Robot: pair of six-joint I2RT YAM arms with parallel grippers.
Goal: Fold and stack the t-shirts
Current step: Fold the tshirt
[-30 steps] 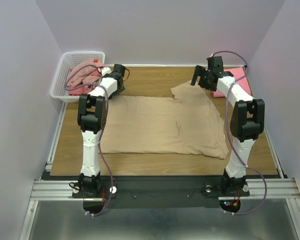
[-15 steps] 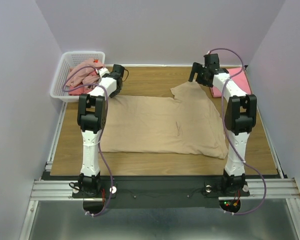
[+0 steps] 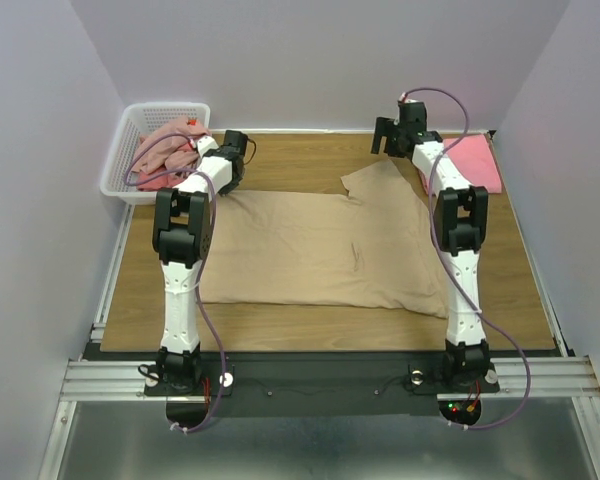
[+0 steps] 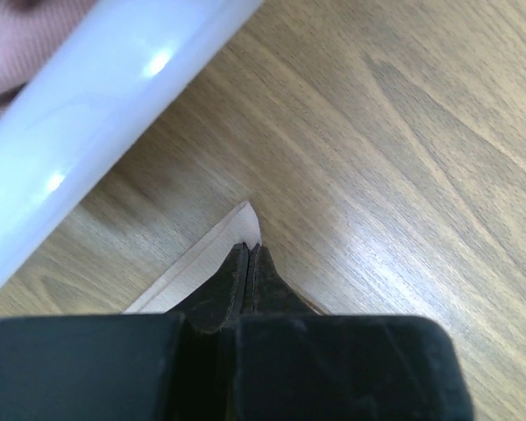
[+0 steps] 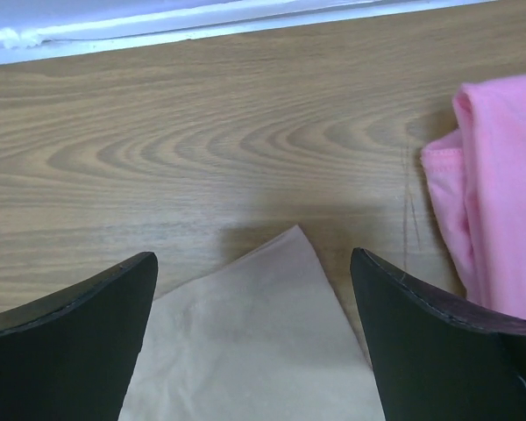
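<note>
A large beige t-shirt (image 3: 320, 250) lies spread flat on the wooden table. My left gripper (image 3: 227, 183) is at its far left corner, and in the left wrist view the gripper (image 4: 250, 249) is shut with the tip of the cloth corner (image 4: 245, 219) poking out past the fingertips. My right gripper (image 3: 384, 150) hovers open over the shirt's far right point. In the right wrist view that beige point (image 5: 280, 289) lies between the wide-apart fingers (image 5: 96, 307). A folded salmon-pink t-shirt (image 3: 470, 162) lies at the far right, apart from the gripper.
A white lattice basket (image 3: 130, 118) at the far left holds dusty-pink and red shirts (image 3: 165, 150). Its white rim (image 4: 96, 114) runs close beside my left gripper. The back wall stands just beyond both grippers. The salmon-pink shirt (image 5: 500, 193) lies right of my right gripper (image 5: 254, 267).
My left gripper has closed on the beige shirt's far left corner. The right arm has stretched back and left, bringing its open gripper over the far right point.
</note>
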